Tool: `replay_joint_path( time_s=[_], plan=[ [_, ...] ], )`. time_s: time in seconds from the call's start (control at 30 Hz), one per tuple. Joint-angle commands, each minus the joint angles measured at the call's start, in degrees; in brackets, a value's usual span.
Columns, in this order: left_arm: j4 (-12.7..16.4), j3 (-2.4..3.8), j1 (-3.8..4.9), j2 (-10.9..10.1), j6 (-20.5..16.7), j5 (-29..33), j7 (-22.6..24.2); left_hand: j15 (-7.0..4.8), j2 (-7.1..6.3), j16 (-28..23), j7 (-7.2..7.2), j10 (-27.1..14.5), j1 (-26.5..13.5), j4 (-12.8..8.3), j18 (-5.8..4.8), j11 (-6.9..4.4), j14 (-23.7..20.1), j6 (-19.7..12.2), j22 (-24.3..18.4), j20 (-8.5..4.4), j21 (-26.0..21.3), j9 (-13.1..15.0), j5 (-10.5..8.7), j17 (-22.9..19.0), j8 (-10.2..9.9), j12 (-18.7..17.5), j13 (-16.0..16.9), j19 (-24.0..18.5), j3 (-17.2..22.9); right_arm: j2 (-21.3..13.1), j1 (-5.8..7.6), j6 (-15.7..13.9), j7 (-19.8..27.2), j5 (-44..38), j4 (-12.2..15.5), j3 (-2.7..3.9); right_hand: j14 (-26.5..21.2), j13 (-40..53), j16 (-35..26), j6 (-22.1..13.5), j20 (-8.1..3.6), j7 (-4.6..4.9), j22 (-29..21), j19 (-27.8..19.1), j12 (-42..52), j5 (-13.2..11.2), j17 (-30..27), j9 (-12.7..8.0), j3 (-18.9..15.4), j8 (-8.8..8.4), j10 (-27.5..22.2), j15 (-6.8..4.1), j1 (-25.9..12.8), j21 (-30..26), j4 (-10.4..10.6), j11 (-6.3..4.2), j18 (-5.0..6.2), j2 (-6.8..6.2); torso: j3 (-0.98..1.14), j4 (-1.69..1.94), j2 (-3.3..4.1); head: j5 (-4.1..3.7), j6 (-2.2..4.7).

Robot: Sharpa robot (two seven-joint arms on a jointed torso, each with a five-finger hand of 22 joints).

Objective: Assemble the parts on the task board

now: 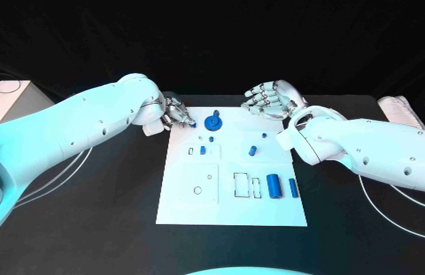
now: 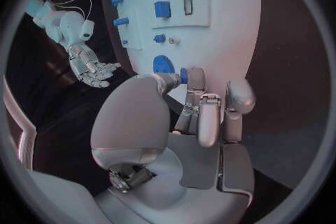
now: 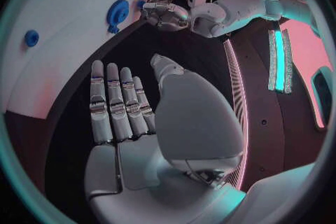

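The two blue cylinders [image 1: 274,186] lie loose on the task board's [image 1: 232,213] near end, while the left hand [image 1: 174,116] pinches a small blue part [image 1: 193,124] at the far-left corner that could slip, and the right hand [image 1: 271,100] hovers, fingers apart.

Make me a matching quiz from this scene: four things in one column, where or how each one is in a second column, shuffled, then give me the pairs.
Column one:
1. left robot hand
2. right robot hand
3. round blue part
4. blue cylinders

Column two:
A. lying side by side on the near right part of the task board
B. open, holding nothing, beyond the board's far right corner
C. pinching a small blue piece at the board's far left corner
D. on the board near the middle of its far edge

Pairs: 1-C, 2-B, 3-D, 4-A
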Motion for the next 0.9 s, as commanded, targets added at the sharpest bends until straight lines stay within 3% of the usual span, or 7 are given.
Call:
replay_joint_path(
  time_s=[0.03,0.1,0.17,0.47,0.63,0.77,0.9],
  plan=[
    [1.39,0.06,0.02,-0.92,-1.1,2.86,0.39,-0.64,-1.53,0.56,-0.53,1.05,-1.68,-9.08,-0.09,-0.34,2.71,1.34,0.93,-0.04,0.66,6.26,1.27,7.99,2.74,0.37,-0.1,0.88,9.93,-0.01,-0.07,0.86,0.29,-0.4,-0.07,0.0,0.52,-0.09,-0.29,-0.38,0.13,2.36,-0.05,0.28,-0.25,0.26,-0.05,-0.06,0.41,-0.35,0.16,0.0,0.54,0.13,-0.08,0.3,0.76,-0.08,0.0,0.02,-0.17,0.11,0.04],
    [2.76,0.06,0.04,-1.92,-1.56,3.7,0.25,-1.08,-2.82,1.22,-0.97,2.81,-3.92,-10.73,-0.41,-0.83,3.5,2.77,2.67,-0.47,1.71,6.38,5.16,9.45,3.02,1.11,0.79,2.18,11.67,-0.05,-0.1,0.89,0.31,-0.37,-0.15,0.0,0.54,-0.18,-0.36,-0.37,0.13,2.4,-0.17,0.31,-0.29,0.37,-0.12,-0.09,0.39,-0.37,0.19,0.02,0.47,0.11,-0.08,0.33,0.74,-0.15,-0.02,0.06,-0.19,0.16,0.02],
    [4.6,0.06,0.07,-3.18,-2.02,4.23,0.02,-1.38,-3.36,1.62,-1.31,4.19,-5.37,-11.99,-0.64,-1.16,3.98,3.6,3.73,-0.74,2.34,6.42,7.31,10.43,3.07,1.73,1.88,2.94,12.43,-0.11,-0.13,0.92,0.34,-0.31,-0.23,-0.01,0.54,-0.18,-0.37,-0.37,0.13,2.39,-0.18,0.31,-0.3,0.38,-0.13,-0.09,0.39,-0.37,0.19,0.03,0.47,0.11,-0.08,0.33,0.74,-0.15,-0.01,0.15,-0.41,0.17,-0.14],
    [14.54,-0.23,0.16,-9.16,-4.62,3.07,-2.22,-2.26,-4.41,2.71,-2.22,8.46,-9.17,-14.98,-1.14,-2.07,5.19,6.08,6.24,-1.59,3.77,6.5,13.61,13.19,3.09,3.47,5.35,4.88,13.53,-0.35,-0.33,1.08,0.33,-0.17,-0.37,-0.06,0.54,-0.22,-0.4,-0.34,0.13,2.37,-0.23,0.32,-0.31,0.44,-0.17,-0.09,0.4,-0.37,0.23,0.03,0.46,0.11,-0.08,0.32,0.74,-0.15,0.06,0.52,-1.16,0.24,-0.64],
    [19.19,-1.22,0.13,-11.44,-6.52,0.34,-3.13,-2.59,-4.67,3.03,-2.54,10.19,-10.26,-15.87,-1.43,-2.43,5.51,6.85,7.58,-1.92,4.48,6.64,15.69,14.02,3.29,4.65,7.43,5.97,13.87,-0.5,-0.54,1.16,0.27,-0.12,-0.41,-0.09,0.54,-0.22,-0.4,-0.34,0.13,2.37,-0.23,0.32,-0.31,0.44,-0.17,-0.09,0.4,-0.37,0.23,0.03,0.46,0.11,-0.08,0.32,0.74,-0.15,0.01,0.67,-1.42,0.43,-1.0],
    [21.79,-2.11,0.03,-12.56,-7.66,-1.95,-3.59,-2.93,-4.95,3.29,-2.9,11.79,-11.52,-16.81,-1.52,-2.78,5.74,7.56,8.04,-2.27,4.77,6.92,18.06,14.68,3.63,5.99,9.77,6.4,14.3,-0.56,-0.73,1.24,0.25,-0.07,-0.49,-0.1,0.54,-0.22,-0.4,-0.34,0.13,2.37,-0.23,0.32,-0.31,0.44,-0.17,-0.09,0.4,-0.37,0.23,0.03,0.46,0.11,-0.08,0.32,0.74,-0.15,0.01,0.77,-1.65,0.6,-1.31],
    [23.7,-3.0,-0.37,-13.17,-8.32,-4.91,-3.88,-3.09,-5.05,3.35,-3.07,12.51,-12.11,-17.31,-1.55,-2.94,5.8,7.83,8.2,-2.43,4.86,7.07,19.13,14.85,3.82,6.7,11.0,6.54,14.54,-0.57,-0.92,1.38,0.2,-0.04,-0.6,-0.12,0.54,-0.22,-0.4,-0.34,0.13,2.37,-0.23,0.32,-0.31,0.44,-0.17,-0.09,0.4,-0.37,0.23,0.03,0.46,0.11,-0.08,0.32,0.74,-0.15,-0.07,0.95,-1.84,0.63,-1.71]
  ],
)
